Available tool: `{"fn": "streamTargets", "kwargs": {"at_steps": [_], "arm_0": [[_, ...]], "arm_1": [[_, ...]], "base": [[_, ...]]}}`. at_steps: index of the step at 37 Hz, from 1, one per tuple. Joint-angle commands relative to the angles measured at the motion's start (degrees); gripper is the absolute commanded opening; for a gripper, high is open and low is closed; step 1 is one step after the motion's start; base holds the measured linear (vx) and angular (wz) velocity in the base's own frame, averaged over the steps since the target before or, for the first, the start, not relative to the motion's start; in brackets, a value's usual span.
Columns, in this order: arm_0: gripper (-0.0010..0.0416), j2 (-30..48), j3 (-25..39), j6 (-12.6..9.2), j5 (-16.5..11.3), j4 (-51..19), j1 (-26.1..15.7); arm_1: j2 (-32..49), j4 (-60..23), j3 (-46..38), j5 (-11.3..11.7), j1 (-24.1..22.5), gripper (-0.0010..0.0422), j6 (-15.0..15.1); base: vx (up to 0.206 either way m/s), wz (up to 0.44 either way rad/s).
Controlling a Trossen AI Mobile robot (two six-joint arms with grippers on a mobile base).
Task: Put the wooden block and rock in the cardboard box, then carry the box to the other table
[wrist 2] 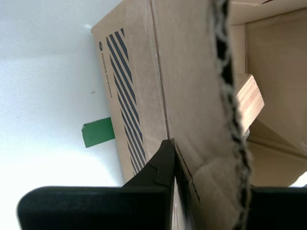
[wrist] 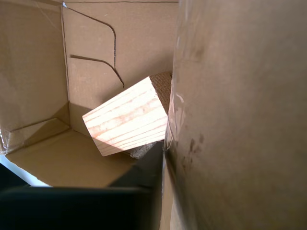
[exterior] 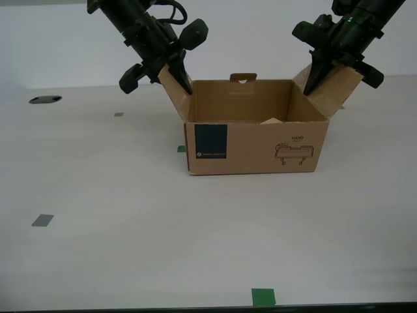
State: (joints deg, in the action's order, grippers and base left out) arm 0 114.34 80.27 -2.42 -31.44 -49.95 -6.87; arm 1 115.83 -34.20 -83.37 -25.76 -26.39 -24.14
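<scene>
Exterior view: cardboard box [exterior: 257, 140] holds the wooden block [exterior: 270, 120].

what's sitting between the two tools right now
The open cardboard box: each tool grips a side flap, and the wooden block lies inside, per both wrist views.

The cardboard box [exterior: 257, 147] wall hides most of the wooden block [exterior: 270, 120].
</scene>
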Motion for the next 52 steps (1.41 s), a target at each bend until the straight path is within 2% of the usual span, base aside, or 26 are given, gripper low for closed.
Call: {"fn": "streamTargets", "kwargs": {"at_steps": [1,7,52], "arm_0": [[-0.0003,0.0,0.0,-0.2,-0.3,0.2,-0.1],[-0.0002,0.0,0.0,-0.2,-0.3,0.3,-0.2],[-0.0001,0.0,0.0,-0.7,-0.3,0.0,-0.4]], "arm_1": [[0.0,0.2,-0.1,-0.3,-0.1,0.0000,0.2],[0.0,0.2,-0.1,-0.2,-0.1,-0.0001,2.3],[0.0,0.1,-0.1,-0.2,-0.1,-0.0001,2.0]], "base": [[0.000,0.000],[0.000,0.000],[0.000,0.000]]}}
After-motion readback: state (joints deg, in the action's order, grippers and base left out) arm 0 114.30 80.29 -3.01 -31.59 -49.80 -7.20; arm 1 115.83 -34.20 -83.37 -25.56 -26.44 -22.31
